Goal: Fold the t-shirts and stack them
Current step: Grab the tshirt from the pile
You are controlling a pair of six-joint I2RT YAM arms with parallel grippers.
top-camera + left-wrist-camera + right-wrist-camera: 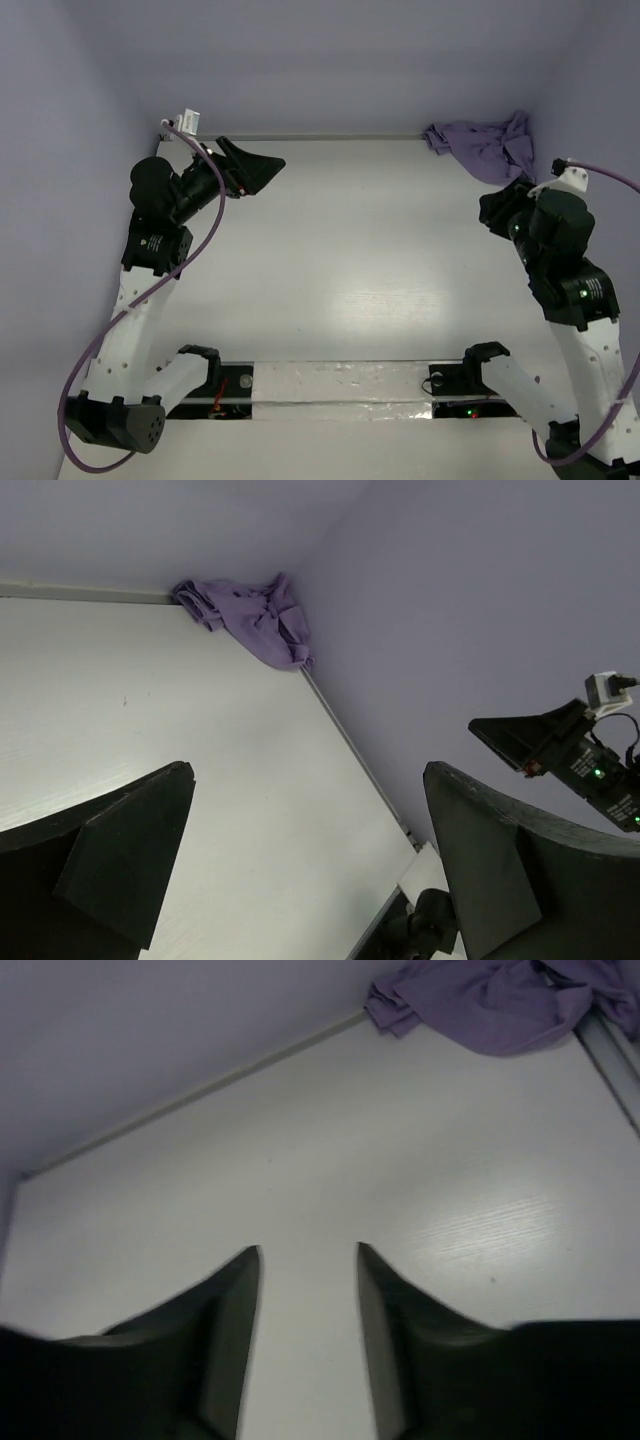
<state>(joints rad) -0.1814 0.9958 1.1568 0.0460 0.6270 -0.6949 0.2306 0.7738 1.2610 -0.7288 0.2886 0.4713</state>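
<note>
The lavender t-shirt (485, 145) lies crumpled in the table's far right corner, bunched against the walls. It also shows in the left wrist view as a t-shirt (255, 615) far off, and at the top right of the right wrist view as a t-shirt (490, 1000). My left gripper (255, 168) hovers at the far left, wide open and empty (308, 768), well away from the cloth. My right gripper (497, 208) sits just in front of the t-shirt, a little short of it, partly closed with nothing between its fingers (308, 1250).
The white table (350, 250) is boxed in by pale purple walls at the back and on both sides. A taped white strip (340, 385) runs along the near edge between the two arm bases. A purple cable (130, 310) loops beside the left arm.
</note>
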